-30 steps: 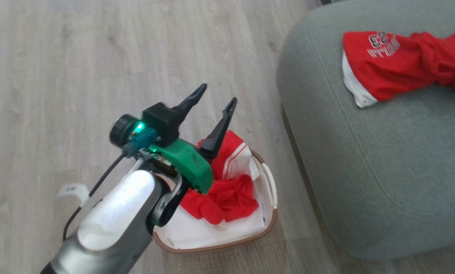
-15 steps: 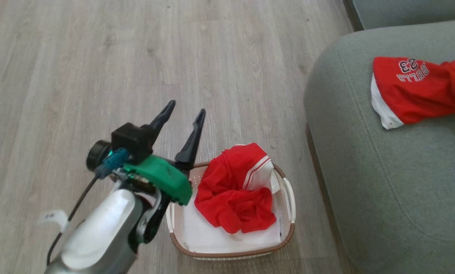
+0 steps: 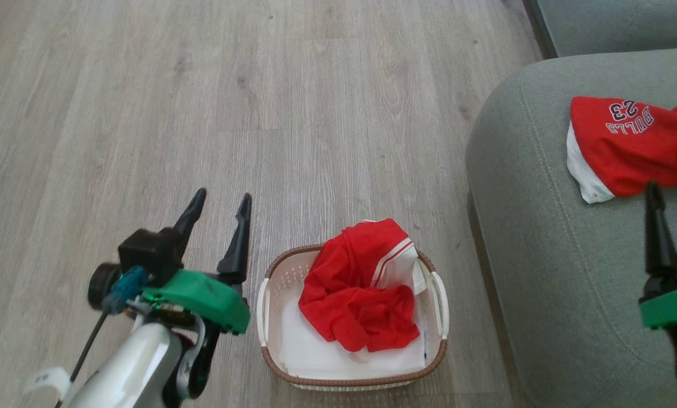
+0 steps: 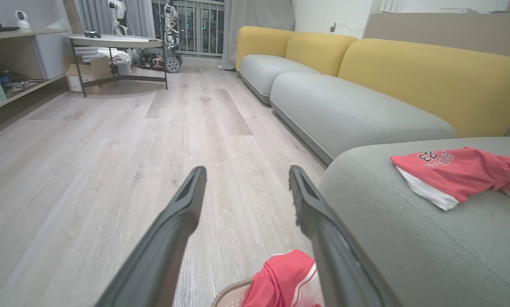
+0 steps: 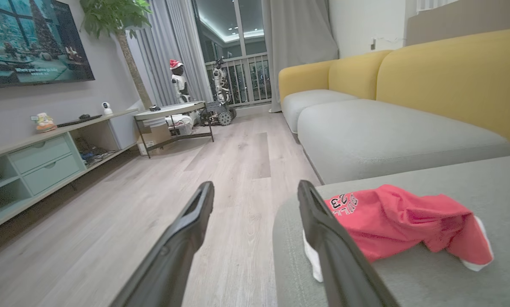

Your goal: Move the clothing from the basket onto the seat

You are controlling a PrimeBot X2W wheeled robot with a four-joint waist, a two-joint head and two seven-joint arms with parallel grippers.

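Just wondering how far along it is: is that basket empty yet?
Not empty. A crumpled red garment lies in the basket, draped over its far rim; the other garment lies on the seat.

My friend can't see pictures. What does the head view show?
One red garment lies crumpled in the white basket on a wooden floor; a second garment lies on the grey-green seat. The left end effector and right end effector hover open.

Pale wood floor point(image 3: 315, 113) ran to grey curtains point(image 5: 297, 34); yellow sofa backs point(image 5: 451, 76) faced a TV point(image 5: 28, 38) and a low shelf point(image 5: 45, 157).
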